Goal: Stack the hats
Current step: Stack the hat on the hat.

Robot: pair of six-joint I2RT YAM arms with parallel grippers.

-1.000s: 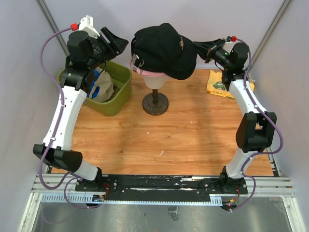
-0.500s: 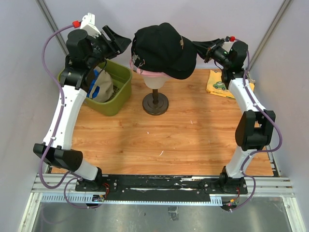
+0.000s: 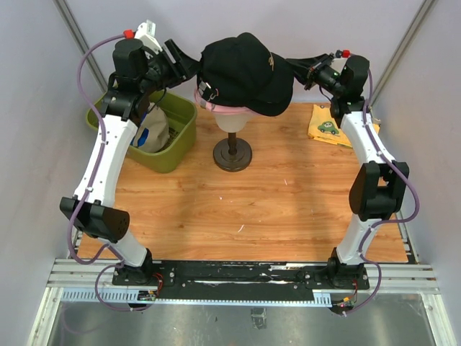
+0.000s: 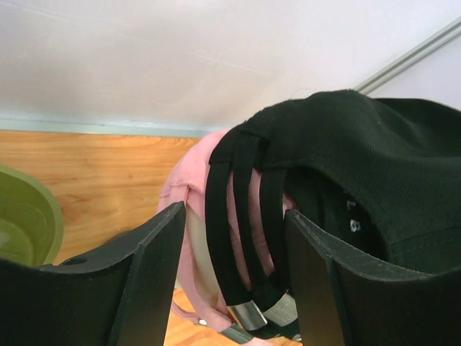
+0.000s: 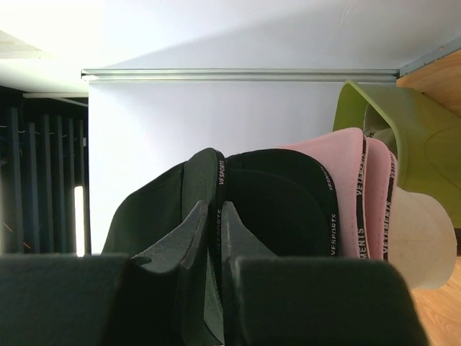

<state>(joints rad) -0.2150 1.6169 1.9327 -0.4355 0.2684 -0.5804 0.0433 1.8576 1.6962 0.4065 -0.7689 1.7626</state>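
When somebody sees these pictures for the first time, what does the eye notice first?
A black cap sits over a pink cap on a cream mannequin head at the back centre of the table. The right gripper is shut on the black cap's brim; the open left gripper is at its back straps. A green bin at back left holds more caps.

bare table [image 3: 274,209] near side gives passage; green bin [image 3: 176,148] crowds left of mannequin stand [image 3: 232,155]; hats [image 3: 245,72] overhang it
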